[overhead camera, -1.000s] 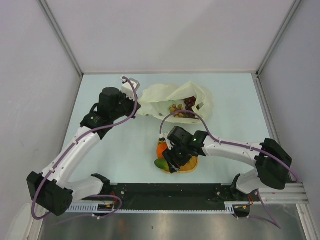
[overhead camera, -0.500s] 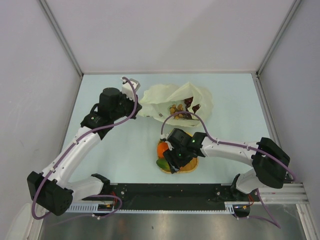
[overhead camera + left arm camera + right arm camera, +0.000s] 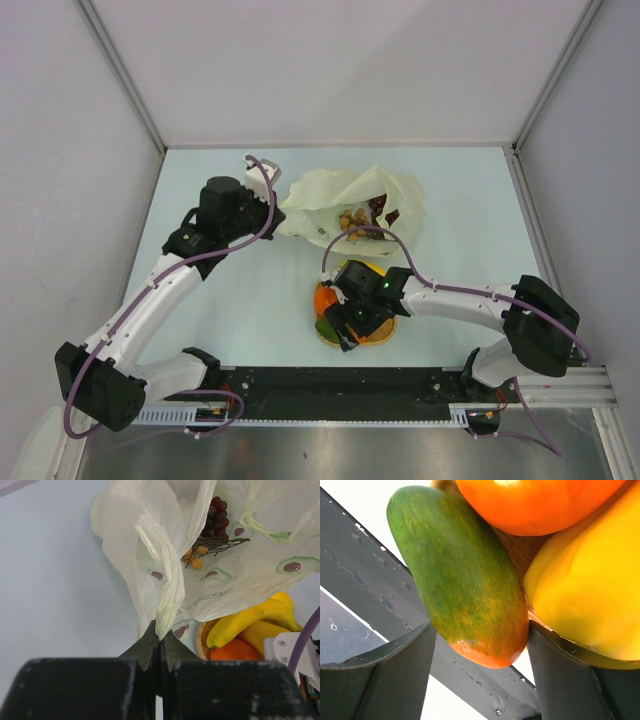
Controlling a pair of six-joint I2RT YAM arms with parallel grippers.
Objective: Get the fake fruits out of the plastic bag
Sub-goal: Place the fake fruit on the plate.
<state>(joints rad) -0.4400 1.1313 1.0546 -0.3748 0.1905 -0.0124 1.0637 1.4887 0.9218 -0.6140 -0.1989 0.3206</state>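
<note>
I had my left gripper (image 3: 159, 636) pinching the plastic bag (image 3: 150, 545) while my right gripper (image 3: 479, 627) clamped the mango (image 3: 455, 575) by its tip, long axis slanting toward the frame's upper left.

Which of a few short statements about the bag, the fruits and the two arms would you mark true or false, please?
1. The left fingers pinch a fold of the plastic bag. True.
2. The grapes lie outside the bag. False: they are inside it.
3. The mango sits between the right fingers. True.
4. The banana bunch is inside the bag. False: it lies outside, beside the orange.
</note>
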